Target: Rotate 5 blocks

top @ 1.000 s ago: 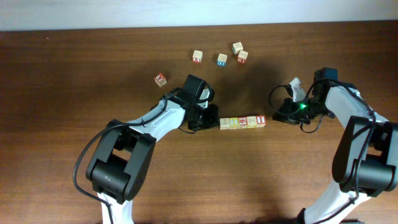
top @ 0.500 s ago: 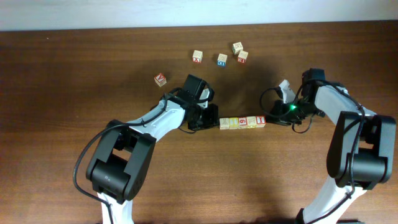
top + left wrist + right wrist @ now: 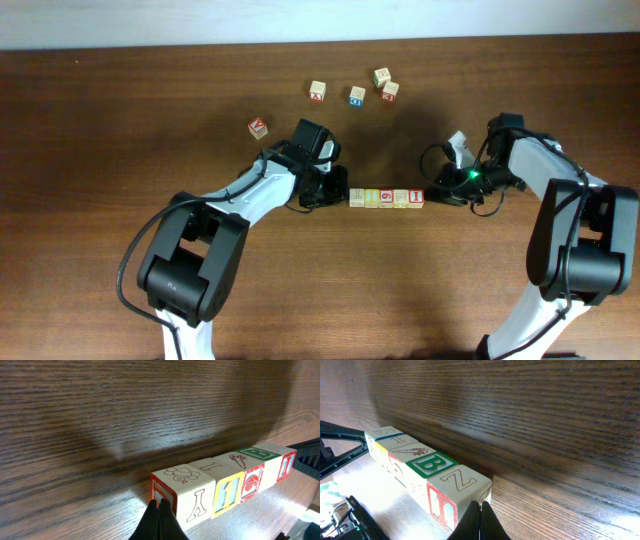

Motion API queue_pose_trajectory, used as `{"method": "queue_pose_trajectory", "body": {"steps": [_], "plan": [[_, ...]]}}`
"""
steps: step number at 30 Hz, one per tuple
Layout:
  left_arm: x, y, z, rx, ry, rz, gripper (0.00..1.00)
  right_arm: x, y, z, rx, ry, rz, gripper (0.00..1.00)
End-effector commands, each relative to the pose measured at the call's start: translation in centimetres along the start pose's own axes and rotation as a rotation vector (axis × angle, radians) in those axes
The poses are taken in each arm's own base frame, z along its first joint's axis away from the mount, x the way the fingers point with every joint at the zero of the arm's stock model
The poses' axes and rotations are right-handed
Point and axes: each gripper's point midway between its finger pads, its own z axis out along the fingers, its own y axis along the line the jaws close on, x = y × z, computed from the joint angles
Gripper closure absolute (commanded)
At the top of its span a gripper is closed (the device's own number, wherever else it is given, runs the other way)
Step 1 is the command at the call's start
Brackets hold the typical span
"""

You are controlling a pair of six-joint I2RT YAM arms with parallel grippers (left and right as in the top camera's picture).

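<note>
The blocks (image 3: 386,198) lie end to end in a straight row mid-table, pale wood with red, yellow and green faces. In the left wrist view the row (image 3: 220,485) runs away to the right, its near block showing a "Y". My left gripper (image 3: 342,195) is shut and empty, its tip (image 3: 159,506) touching the row's left end. In the right wrist view the row (image 3: 427,467) shows "Z" and a green "B" on top. My right gripper (image 3: 431,194) is also shut and empty, its tip (image 3: 481,509) against the corner of the end block with the red "I".
Loose cubes lie toward the back: one red-marked (image 3: 258,127) at the left, another (image 3: 318,91), a blue-marked one (image 3: 357,95), and a pair (image 3: 386,83) close together. Both arms reach in low from the front.
My right gripper has moved left up to the row's right end. The row has shifted slightly left and now lies straighter. The left gripper has stayed at the left end.
</note>
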Motion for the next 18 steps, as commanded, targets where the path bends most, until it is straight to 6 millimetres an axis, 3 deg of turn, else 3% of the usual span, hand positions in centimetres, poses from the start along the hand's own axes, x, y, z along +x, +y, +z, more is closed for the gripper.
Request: {"method": "queue_pose_trajectory", "body": {"steps": [1,6,13,18], "plan": [[0.8,-0.4,0.6,0.031,0.031,-0.002,1.00,0.0,2.5,-0.7,-0.081,-0.019,-0.036,0.96],[0.7,-0.4,0.6,0.032,0.029,0.000,1.00,0.1,3.8,-1.8,-0.097,-0.035,-0.051,0.96],[0.7,-0.4,0.6,0.032,0.029,0.000,1.00,-0.4,7.5,-1.0,-0.102,0.006,-0.141,0.96],[0.7,-0.4,0.6,0.032,0.028,0.000,1.00,-0.2,8.6,-0.4,-0.101,0.027,-0.148,0.96]]}}
